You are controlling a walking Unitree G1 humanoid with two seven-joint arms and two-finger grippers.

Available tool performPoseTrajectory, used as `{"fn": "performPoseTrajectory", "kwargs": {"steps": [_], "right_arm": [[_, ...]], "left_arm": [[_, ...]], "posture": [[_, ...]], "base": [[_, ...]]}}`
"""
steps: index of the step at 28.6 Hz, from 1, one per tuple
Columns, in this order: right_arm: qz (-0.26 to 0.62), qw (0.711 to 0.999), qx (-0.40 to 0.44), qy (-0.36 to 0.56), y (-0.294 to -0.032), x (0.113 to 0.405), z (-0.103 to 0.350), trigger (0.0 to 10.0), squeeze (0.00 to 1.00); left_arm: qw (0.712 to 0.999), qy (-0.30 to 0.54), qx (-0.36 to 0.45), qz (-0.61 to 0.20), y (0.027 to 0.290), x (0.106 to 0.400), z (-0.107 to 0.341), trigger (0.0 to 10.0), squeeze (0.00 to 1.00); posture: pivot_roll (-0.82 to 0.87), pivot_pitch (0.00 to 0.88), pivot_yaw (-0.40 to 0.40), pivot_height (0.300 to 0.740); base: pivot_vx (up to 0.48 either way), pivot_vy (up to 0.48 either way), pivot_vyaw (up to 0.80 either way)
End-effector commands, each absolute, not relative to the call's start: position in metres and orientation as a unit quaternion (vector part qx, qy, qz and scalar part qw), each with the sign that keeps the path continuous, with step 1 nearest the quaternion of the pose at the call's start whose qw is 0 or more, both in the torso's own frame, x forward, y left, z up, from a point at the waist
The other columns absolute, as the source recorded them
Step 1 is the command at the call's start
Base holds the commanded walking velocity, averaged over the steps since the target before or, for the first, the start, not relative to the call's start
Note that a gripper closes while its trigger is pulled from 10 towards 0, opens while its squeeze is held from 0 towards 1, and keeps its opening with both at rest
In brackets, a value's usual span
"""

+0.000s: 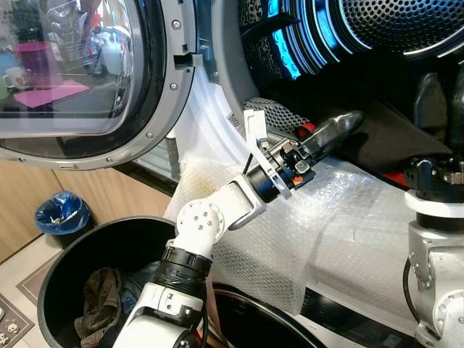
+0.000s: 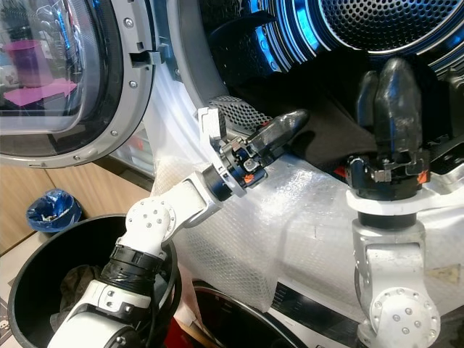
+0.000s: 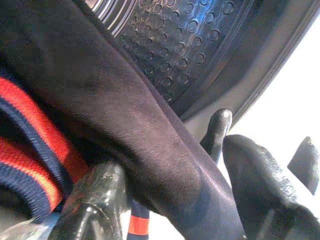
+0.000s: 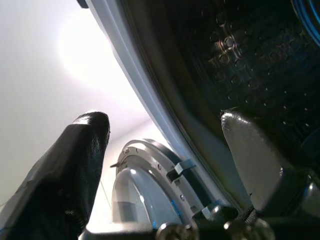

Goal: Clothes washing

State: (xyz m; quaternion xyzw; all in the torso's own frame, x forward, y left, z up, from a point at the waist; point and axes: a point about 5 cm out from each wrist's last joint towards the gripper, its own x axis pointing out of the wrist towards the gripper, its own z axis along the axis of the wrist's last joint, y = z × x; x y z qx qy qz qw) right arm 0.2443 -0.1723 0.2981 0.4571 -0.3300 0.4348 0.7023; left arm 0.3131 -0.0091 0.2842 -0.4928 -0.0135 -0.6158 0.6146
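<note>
1. The left claw [image 1: 341, 129] reached across the lip of the washing machine's opening, its fingers [image 3: 250, 190] open on either side of a fold of dark garment [image 3: 125, 115] lying in the bottom of the drum [image 1: 391, 22].
2. In the left wrist view, the dark cloth passed between the two black fingers; beside it lay fabric with red and navy stripes [image 3: 30, 145].
3. The right claw [image 2: 388, 90] stood upright at the mouth of the drum, to the right of the left claw, its fingers spread apart and holding nothing.
4. The dark garment was heaped on the drum floor just inside the opening, between the two claws, with a bit of red showing at its edge.
5. White bubble wrap [image 1: 341, 232] was draped over the machine's front below the opening, under the left arm.
6. The round glass door [image 1: 80, 80] was swung open to the left.
7. A black bin [image 1: 80, 290] stood on the floor below the door, with crumpled clothes [image 1: 101, 297] in it.
8. A smaller bin with a blue liner [image 1: 61, 214] stood beyond it, by the wooden cabinet front.
</note>
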Motion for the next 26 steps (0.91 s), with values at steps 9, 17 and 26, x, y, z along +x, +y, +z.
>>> {"fn": "performPoseTrajectory", "kwargs": {"steps": [9,17,26], "right_arm": [[0.454,0.706,0.441,-0.318,-0.159,0.240,0.297,10.0,0.00],[0.464,0.723,0.423,-0.288,-0.147,0.241,0.290,10.0,0.00],[0.467,0.744,0.401,-0.258,-0.139,0.245,0.279,10.0,0.00]], "left_arm": [[0.554,-0.029,-0.508,-0.658,-0.039,0.292,0.308,0.0,0.00],[0.556,-0.036,-0.506,-0.659,-0.037,0.291,0.311,0.0,0.00],[0.559,-0.040,-0.505,-0.657,-0.034,0.291,0.311,0.0,0.00]], "posture": [[-0.06,0.046,-0.012,0.740],[-0.05,0.050,-0.017,0.740],[-0.04,0.050,-0.019,0.740]], "base": [[0.000,0.000,0.00],[0.000,0.000,0.00],[0.000,0.000,0.00]]}}
